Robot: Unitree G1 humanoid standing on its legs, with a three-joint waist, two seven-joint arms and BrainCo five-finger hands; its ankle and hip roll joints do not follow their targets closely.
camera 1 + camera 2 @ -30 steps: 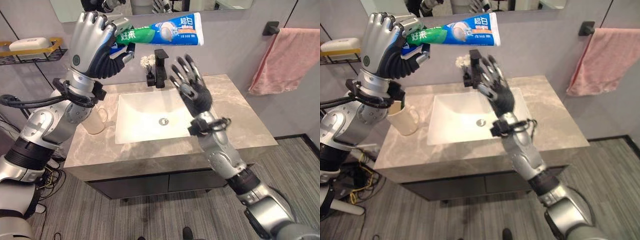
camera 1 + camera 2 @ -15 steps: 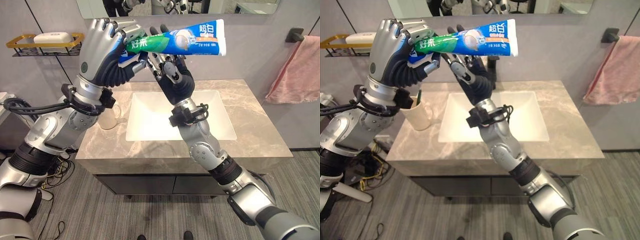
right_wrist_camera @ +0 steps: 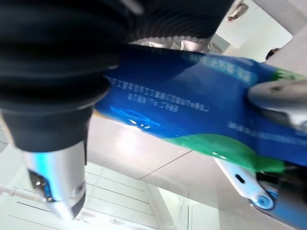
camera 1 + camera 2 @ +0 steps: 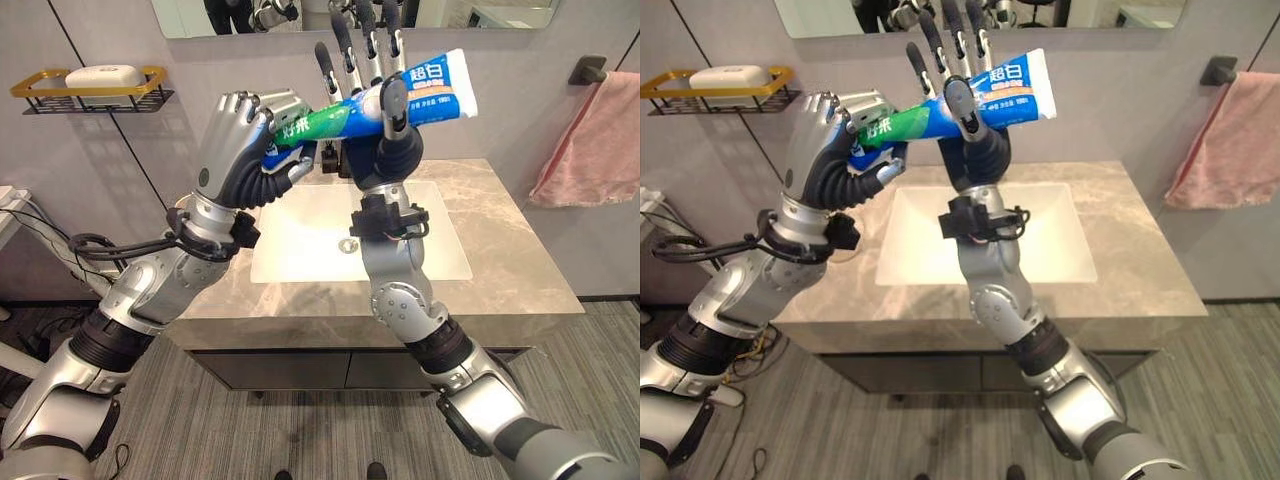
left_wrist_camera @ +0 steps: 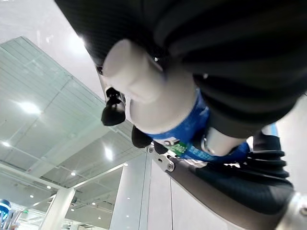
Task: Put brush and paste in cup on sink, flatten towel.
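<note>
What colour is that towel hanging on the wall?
The towel is pink, clearest in the left eye view.

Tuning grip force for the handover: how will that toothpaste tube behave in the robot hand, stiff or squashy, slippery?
Probably soft: the toothpaste tube is a flat-ended squeeze tube, so a hard pinch may dent it. Its glossy skin looks slippery. It juts sideways from the left robot hand without drooping, so it seems fairly full and light. The right robot hand has its thumb across it, fingers straight.

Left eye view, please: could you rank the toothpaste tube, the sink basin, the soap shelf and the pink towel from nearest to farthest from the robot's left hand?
1. Toothpaste tube, gripped in the left hand.
2. Sink basin, just below and right of it.
3. Soap shelf, on the wall to its left.
4. Pink towel, far right on the wall.
</note>
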